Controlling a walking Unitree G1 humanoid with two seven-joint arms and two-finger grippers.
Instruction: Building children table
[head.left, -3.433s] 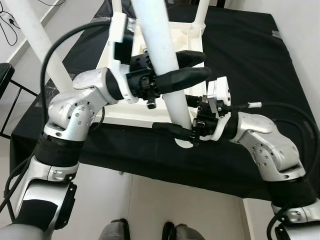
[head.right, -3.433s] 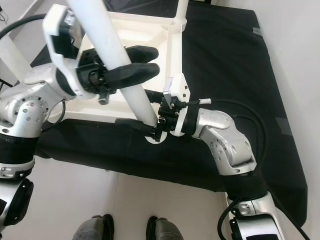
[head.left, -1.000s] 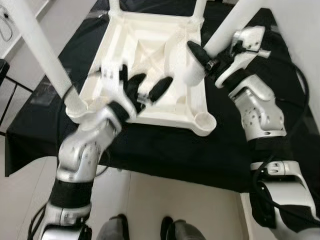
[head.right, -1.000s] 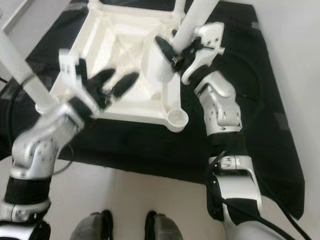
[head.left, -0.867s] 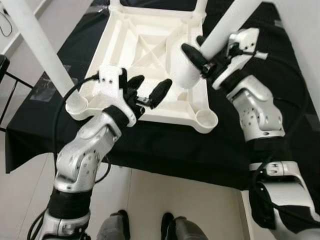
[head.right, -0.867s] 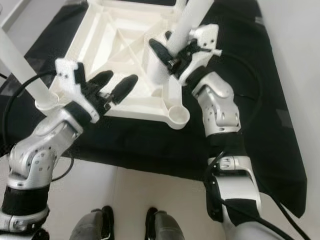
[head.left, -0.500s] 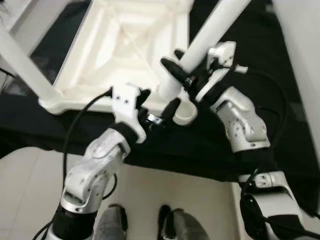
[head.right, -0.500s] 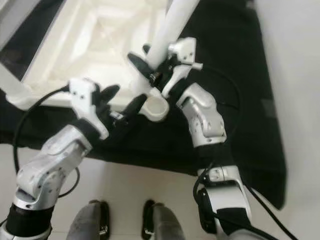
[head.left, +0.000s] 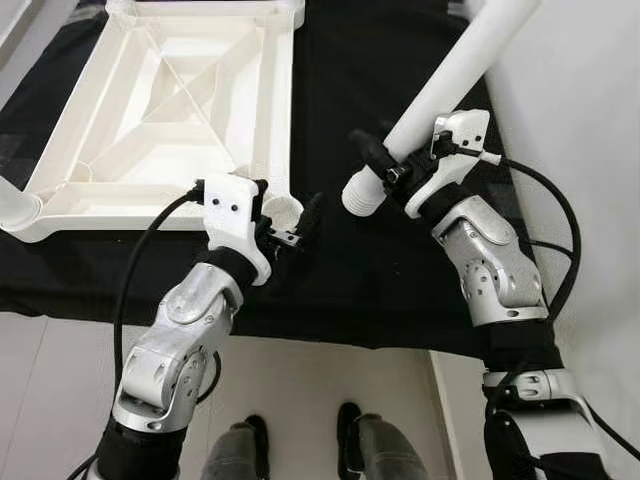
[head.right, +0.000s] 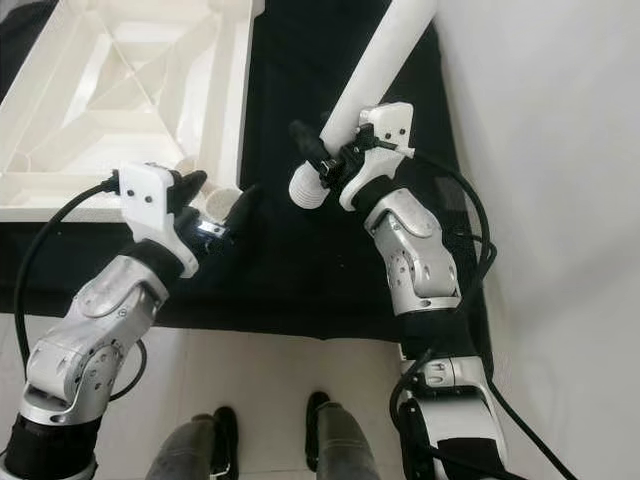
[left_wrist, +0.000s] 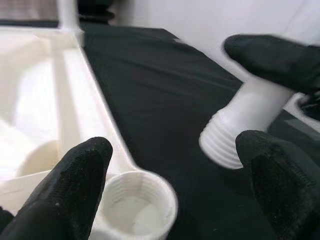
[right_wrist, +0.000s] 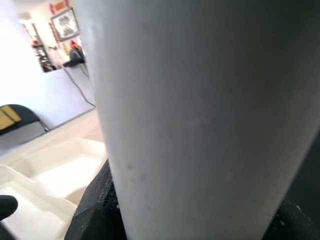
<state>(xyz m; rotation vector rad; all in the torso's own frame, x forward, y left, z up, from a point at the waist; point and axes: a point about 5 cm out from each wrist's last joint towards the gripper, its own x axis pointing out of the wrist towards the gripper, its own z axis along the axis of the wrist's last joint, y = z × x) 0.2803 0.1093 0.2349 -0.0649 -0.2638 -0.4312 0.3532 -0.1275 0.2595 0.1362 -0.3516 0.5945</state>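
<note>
The white table leg (head.left: 440, 88) is held aloft over the black cloth (head.left: 380, 260), slanting up and away from the robot, its threaded lower end (left_wrist: 226, 142) pointing down toward the near right corner of the upturned white table top (head.left: 150, 110). The right gripper (head.left: 385, 165) is clamped around the leg just above the threads, one black finger on each side, which leaves the screw end free to enter a socket. That socket (left_wrist: 134, 207), a ribbed round cup at the top's near right corner, is empty and is judged to be the leg's target; leg and socket are near but apart.

The left gripper (head.left: 290, 222) hovers at that same corner with its fingers (left_wrist: 75, 180) spread wide and holding nothing, straddling the socket, probably to steady the top or guide the leg in. Another leg (head.left: 15, 205) is already standing in the near left corner.

The head views give the layout: table top on the cloth-covered surface, both arms reaching in, a wall on the right. The left wrist view adds the threads on both leg and socket and the gap of bare cloth between them. The right wrist view is mostly close white leg surface, so the grip itself is hard to judge there; a dark finger edge seems to sit at the bottom.
</note>
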